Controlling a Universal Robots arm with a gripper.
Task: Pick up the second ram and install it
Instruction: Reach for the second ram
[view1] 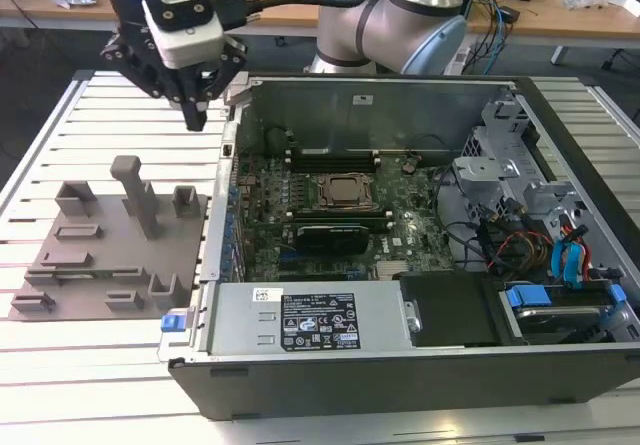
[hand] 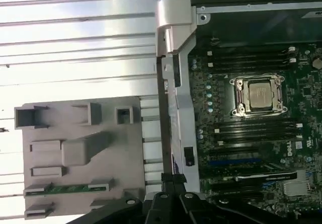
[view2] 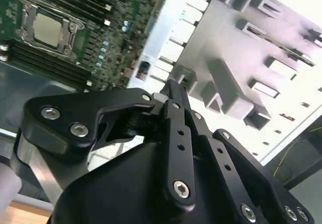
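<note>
The second ram [hand: 68,188] is a thin green stick lying in a slot of the grey fixture plate [hand: 75,153], on the side of the plate nearest the front. It also appears as a green strip, the ram [view2: 283,46], in the second wrist view. My gripper [view1: 195,117] hangs above the slatted table, beside the far corner of the open computer case on the exterior view's left, past the plate's far edge. Its black fingers [view2: 173,90] are pressed together with nothing between them. The gripper [hand: 173,183] is well apart from the ram.
The open case [view1: 400,365] holds the motherboard with the CPU socket [view1: 345,193], dark memory slots [hand: 251,128] on both sides of it, and a black-topped card [view1: 335,235]. A tall post [view1: 135,195] rises from the fixture plate [view1: 110,255]. Cables and drive bays [view1: 550,255] fill the case's right.
</note>
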